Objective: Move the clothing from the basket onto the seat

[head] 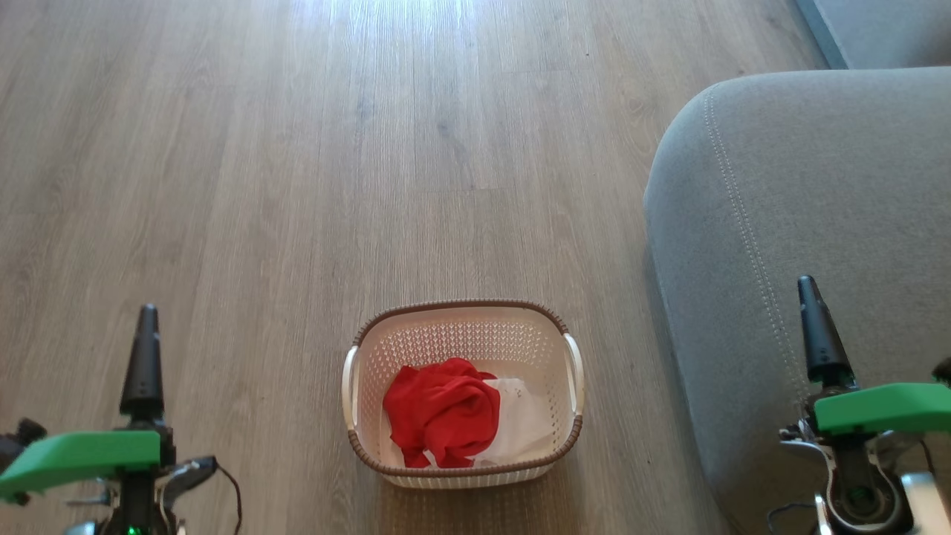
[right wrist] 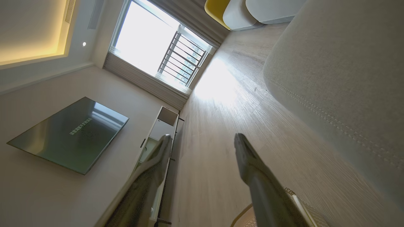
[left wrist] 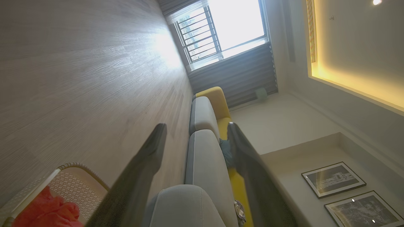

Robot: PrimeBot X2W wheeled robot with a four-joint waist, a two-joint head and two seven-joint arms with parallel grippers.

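Starting the pick, you have both claws spread and empty: left gripper (left wrist: 197, 126) and right gripper (right wrist: 202, 136) flank the basket (head: 461, 305), red clothing (head: 442, 412) heaped inside. Next, reach down and pinch it. The grey seat (head: 802, 208) stands right, on pale wood floor (head: 297, 186), bright window (left wrist: 227, 28) far off

The clothing (head: 442, 420) lies in the basket (head: 461, 334) on the floor (head: 297, 186), the seat (head: 817, 208) near on its right
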